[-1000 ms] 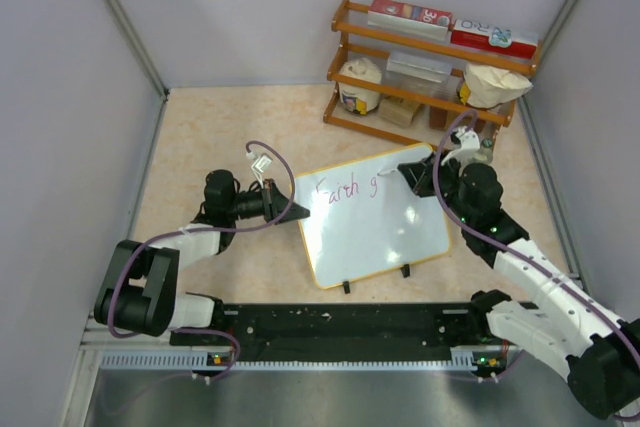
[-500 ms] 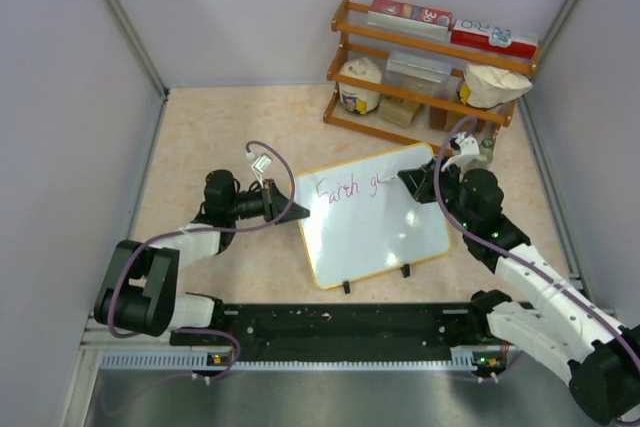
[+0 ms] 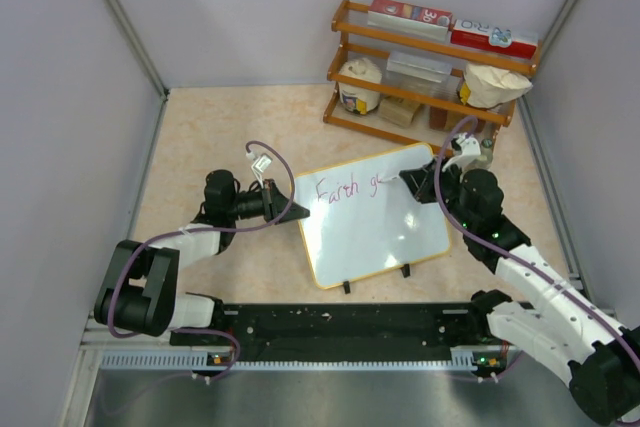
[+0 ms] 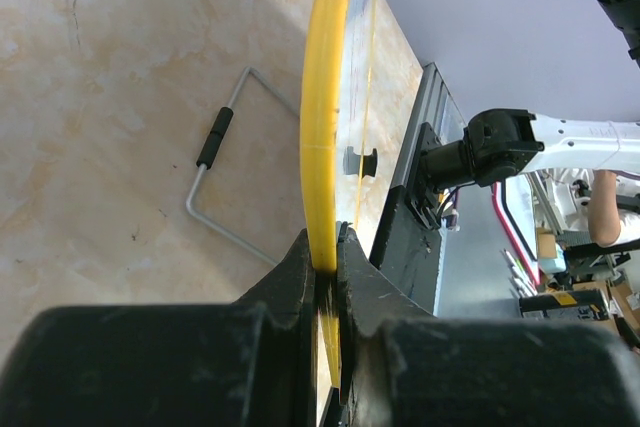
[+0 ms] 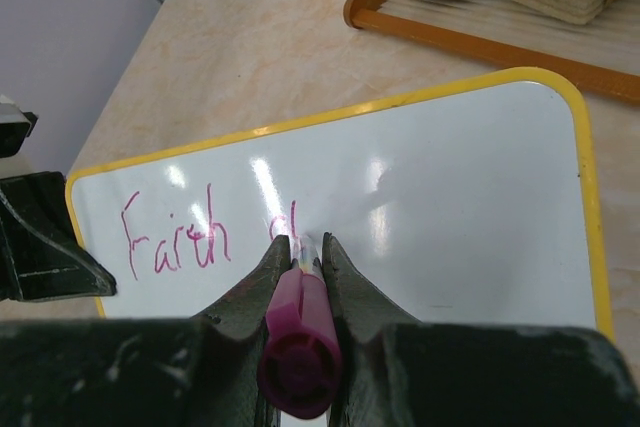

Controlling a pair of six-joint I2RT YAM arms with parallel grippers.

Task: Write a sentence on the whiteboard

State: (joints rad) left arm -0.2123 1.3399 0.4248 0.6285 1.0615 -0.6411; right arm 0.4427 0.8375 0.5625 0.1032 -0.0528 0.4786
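The whiteboard (image 3: pixel 375 222) with its yellow frame stands tilted mid-table on two black clip feet. Pink handwriting (image 3: pixel 345 188) on its upper left reads "Faith g" with a started stroke; it also shows in the right wrist view (image 5: pixel 175 239). My left gripper (image 3: pixel 300 213) is shut on the board's left edge, seen as the yellow frame (image 4: pixel 322 147) between its jaws. My right gripper (image 3: pixel 408 180) is shut on a magenta marker (image 5: pixel 300 347) whose tip touches the whiteboard (image 5: pixel 450 207) just right of the "g".
A wooden rack (image 3: pixel 432 62) stands behind the board with red-and-white boxes (image 3: pixel 410 15), a jar (image 3: pixel 359 85) and a cream bag (image 3: pixel 495 84). A wire stand (image 4: pixel 225 182) lies on the table behind the board. Grey walls enclose three sides.
My right gripper has moved the marker rightwards along the first line, adding a short stroke after the "g". The left gripper and board have stayed put.
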